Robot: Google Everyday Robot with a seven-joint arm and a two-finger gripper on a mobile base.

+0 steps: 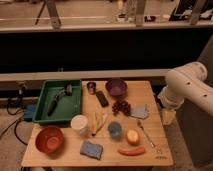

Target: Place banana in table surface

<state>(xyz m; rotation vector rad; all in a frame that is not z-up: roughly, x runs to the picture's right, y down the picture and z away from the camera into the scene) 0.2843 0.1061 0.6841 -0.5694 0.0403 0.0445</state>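
The banana (99, 123) is slim and pale yellow. It lies on the light wooden slatted table surface (150, 95), just right of the white cup (79, 123). My white arm comes in from the right, and my gripper (168, 116) hangs at the table's right edge, well to the right of the banana and not touching it. Nothing shows in the gripper.
A green tray (75, 107) holding a brush stands at the back left. Also on the table are a purple bowl (116, 87), a small metal cup (91, 87), grapes (121, 107), a blue cup (115, 130), a round yellow fruit (132, 136), an orange-red sausage (131, 150), a blue sponge (91, 149) and a red bowl (49, 139).
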